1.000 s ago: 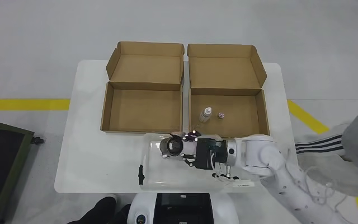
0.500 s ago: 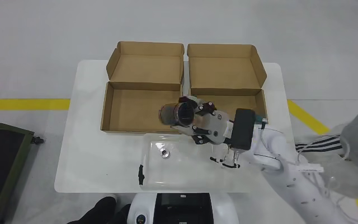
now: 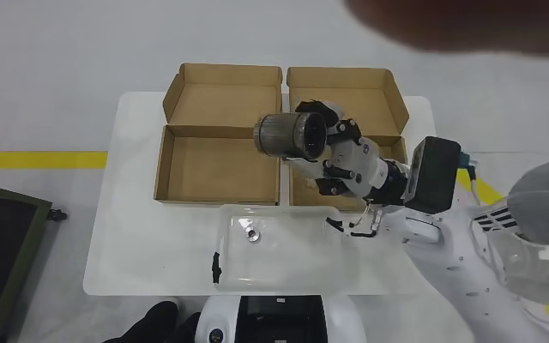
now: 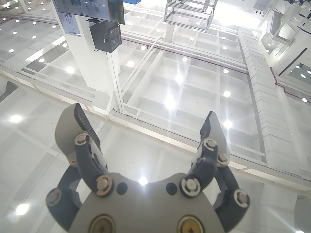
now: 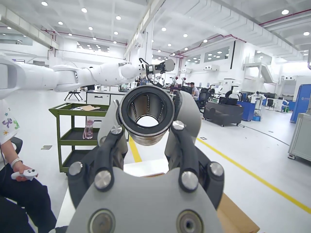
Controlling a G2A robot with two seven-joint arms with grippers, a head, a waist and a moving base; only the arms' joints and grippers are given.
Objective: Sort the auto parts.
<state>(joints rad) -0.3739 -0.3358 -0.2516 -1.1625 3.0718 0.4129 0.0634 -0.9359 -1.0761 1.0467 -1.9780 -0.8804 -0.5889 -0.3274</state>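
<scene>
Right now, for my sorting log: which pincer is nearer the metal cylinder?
Right. The right pincer is shut on the metal cylinder, gripping it from both sides. The left pincer is open and empty, well apart from it, pointing at the ceiling.

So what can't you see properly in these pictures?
Floor of the right box: top view, the right hand, its metal cylinder and the arm cover most of it.
The small part in the clear tray: top view, too small to name.
The dark smear: top view, blurred, cut off by the upper edge.
</scene>
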